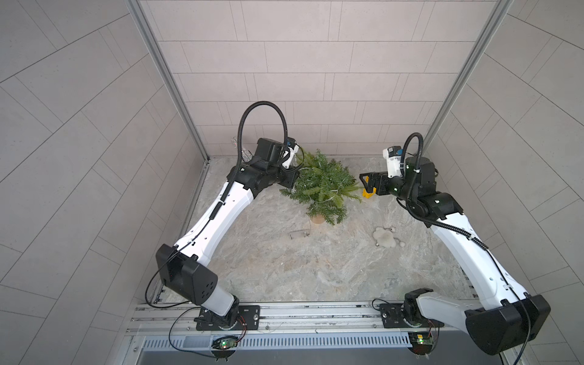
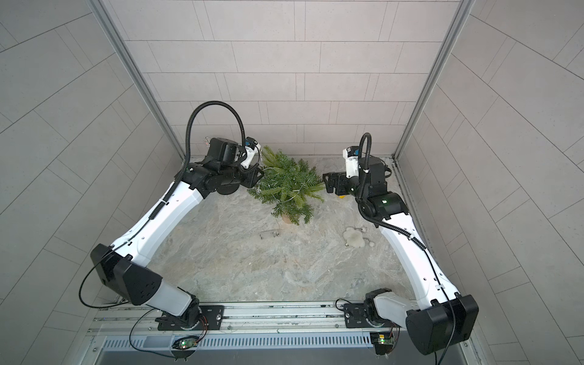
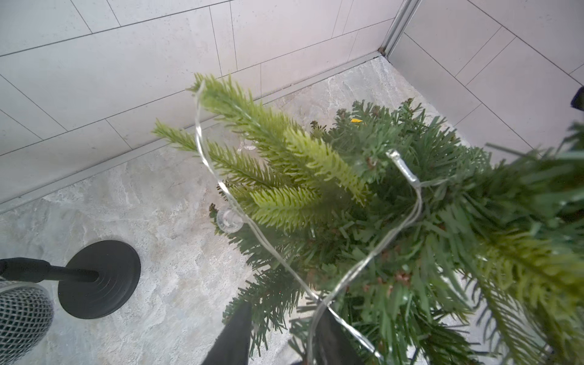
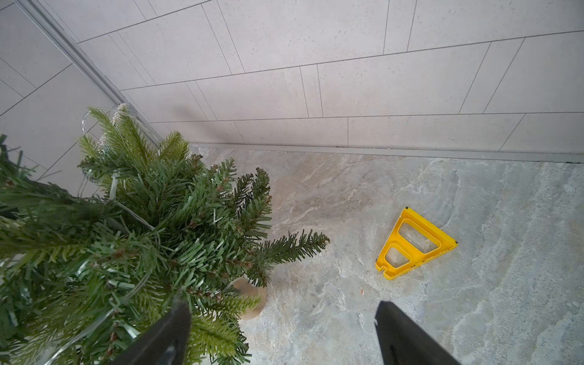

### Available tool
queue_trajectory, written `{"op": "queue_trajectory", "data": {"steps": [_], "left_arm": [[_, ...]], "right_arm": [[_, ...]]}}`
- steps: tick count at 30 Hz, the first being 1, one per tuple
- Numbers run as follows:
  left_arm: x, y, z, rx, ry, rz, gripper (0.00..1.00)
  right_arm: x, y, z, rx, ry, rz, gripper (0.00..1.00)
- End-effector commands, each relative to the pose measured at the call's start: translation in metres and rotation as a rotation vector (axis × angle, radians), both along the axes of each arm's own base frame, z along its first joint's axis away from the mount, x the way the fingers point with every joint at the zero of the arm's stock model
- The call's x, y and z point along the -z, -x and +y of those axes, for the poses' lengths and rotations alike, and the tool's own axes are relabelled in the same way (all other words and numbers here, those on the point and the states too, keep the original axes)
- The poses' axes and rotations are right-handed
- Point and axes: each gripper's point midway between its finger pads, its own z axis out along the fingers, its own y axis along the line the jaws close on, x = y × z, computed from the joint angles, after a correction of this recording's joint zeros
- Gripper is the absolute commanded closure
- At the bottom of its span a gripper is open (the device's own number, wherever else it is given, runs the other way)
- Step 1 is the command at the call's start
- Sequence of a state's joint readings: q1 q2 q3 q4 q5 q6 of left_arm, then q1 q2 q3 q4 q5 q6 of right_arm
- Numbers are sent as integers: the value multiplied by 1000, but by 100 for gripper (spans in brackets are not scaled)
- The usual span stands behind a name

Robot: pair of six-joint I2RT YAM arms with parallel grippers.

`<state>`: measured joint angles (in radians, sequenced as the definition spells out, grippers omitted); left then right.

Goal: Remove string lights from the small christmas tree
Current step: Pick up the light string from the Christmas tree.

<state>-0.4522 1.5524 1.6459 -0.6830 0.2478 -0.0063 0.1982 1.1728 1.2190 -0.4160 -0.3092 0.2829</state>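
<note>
The lights [image 3: 202, 151] are wound through the branches of the tree [image 1: 322, 186], and one loop stands off the upper twigs. The box [image 1: 299, 234] at the wire's end lies on the counter [image 1: 284, 268], near the tree's base.

Hazards, as judged from this state:
- The wire is threaded among the needles at several places. If it is pulled sideways before the loops are lifted clear, the tree is likely to be dragged or tipped.
- A bulb caught on a twig may be strained.
- The thin wire may slip out if too little of it is caught.
- The microphone [image 3: 22, 316], standing near the tree on the left arm's side, may be struck by a wide pull.

The left end effector [image 3: 284, 311] is set against the tree on that same side. Its fingers [image 3: 234, 335] stand partly apart with a strand running between them, and no firm pinch is shown. The right end effector [image 4: 282, 303] is held at the tree's opposite side, spread wide, with nothing gripped.
</note>
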Motion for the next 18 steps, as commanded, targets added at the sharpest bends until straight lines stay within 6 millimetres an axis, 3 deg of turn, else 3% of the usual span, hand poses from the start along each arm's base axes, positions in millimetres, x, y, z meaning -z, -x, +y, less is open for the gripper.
{"op": "queue_trajectory", "data": {"steps": [1,11,18], "left_arm": [[-5,1,-3,26,-17,-10,67],[-25,0,-1,22,-16,-50,91],[-39,4,2,17,-10,-74,96]], "right_arm": [[-6,0,2,-10,14,-17,6],[-4,-1,2,-9,18,-12,6],[-4,-1,1,-7,19,-11,6]]}}
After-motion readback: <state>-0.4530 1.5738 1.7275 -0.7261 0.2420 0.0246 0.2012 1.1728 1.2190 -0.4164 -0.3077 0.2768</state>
